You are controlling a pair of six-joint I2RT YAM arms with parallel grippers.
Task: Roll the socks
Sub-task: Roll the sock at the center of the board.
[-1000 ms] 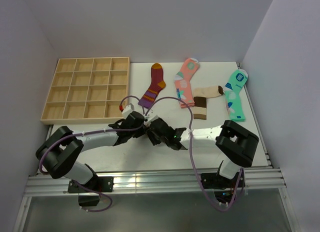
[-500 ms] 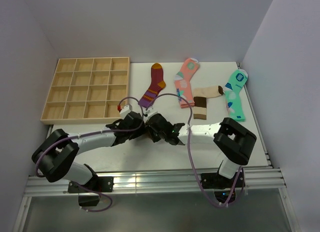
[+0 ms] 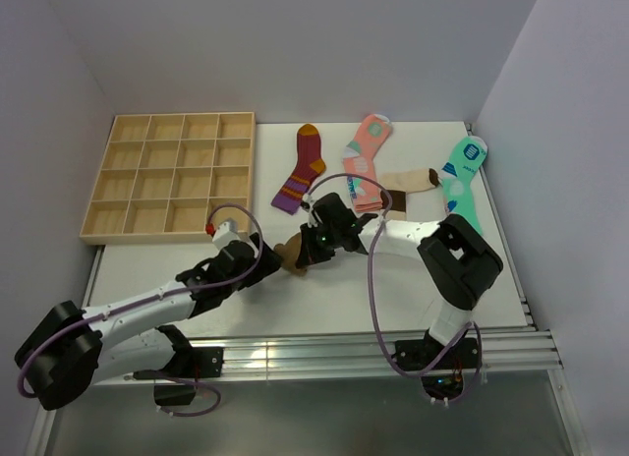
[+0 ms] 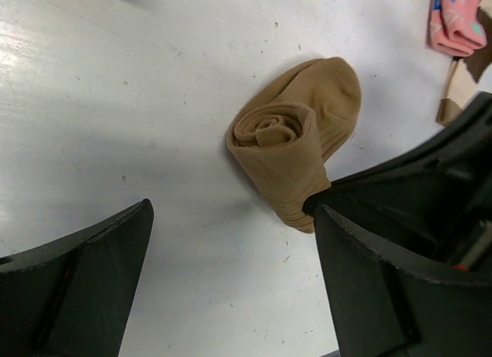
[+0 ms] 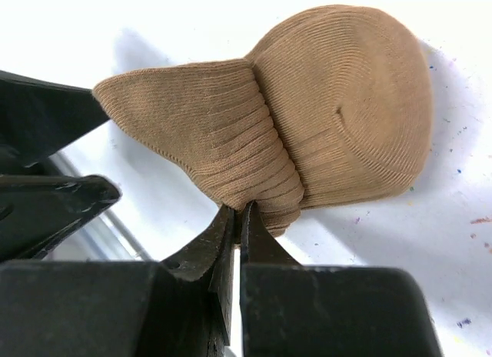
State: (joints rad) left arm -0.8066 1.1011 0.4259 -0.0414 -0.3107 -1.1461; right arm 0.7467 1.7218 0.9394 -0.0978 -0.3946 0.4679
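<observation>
From above, we see the rolled mid-brown ribbed sock [image 3: 292, 256] on the white table [image 3: 334, 299], between the left gripper [image 3: 263, 252] and the right gripper [image 3: 309, 250]. The flat beige sock with dark brown band [image 3: 397, 199] lies well apart. Only the left wrist view shows the roll's spiral end and the left gripper [image 4: 231, 272] spread wide, touching nothing. Only the right wrist view shows the right gripper [image 5: 238, 218] pinching the roll's cuff edge. A second ago both grippers huddled together, hiding the sock.
</observation>
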